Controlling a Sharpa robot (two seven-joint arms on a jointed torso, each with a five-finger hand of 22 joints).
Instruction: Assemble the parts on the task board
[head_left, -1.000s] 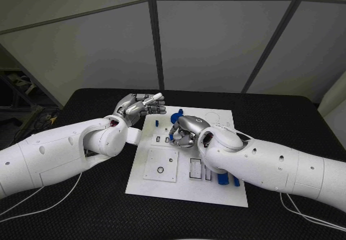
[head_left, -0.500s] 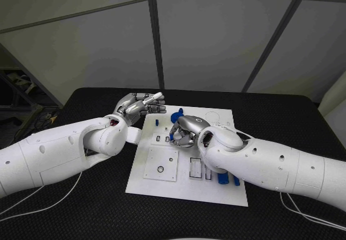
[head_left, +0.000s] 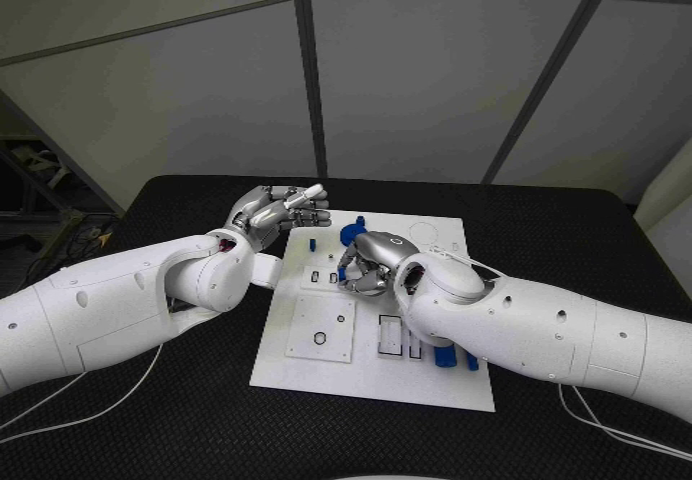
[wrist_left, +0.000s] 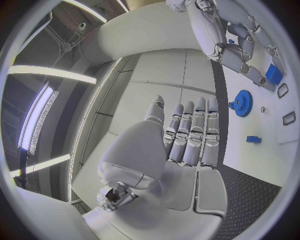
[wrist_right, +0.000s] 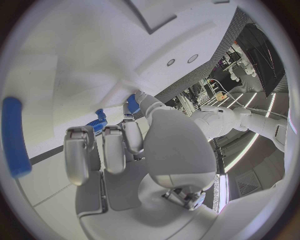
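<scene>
Nothing much has shifted since a second ago: both arms hold their places over the white board (head_left: 378, 385) on the black table (head_left: 173, 430). At the board's far left corner, the left robot hand (head_left: 277, 212) hangs with its fingers straight, side by side, and nothing in them. Over the board's middle, the right robot hand (head_left: 372, 264) has its fingers curled down around a small blue piece (wrist_right: 132, 104). A blue gear (wrist_left: 242, 103) lies near the board's far edge, and two blue bars (head_left: 457, 360) lie by its right edge.
</scene>
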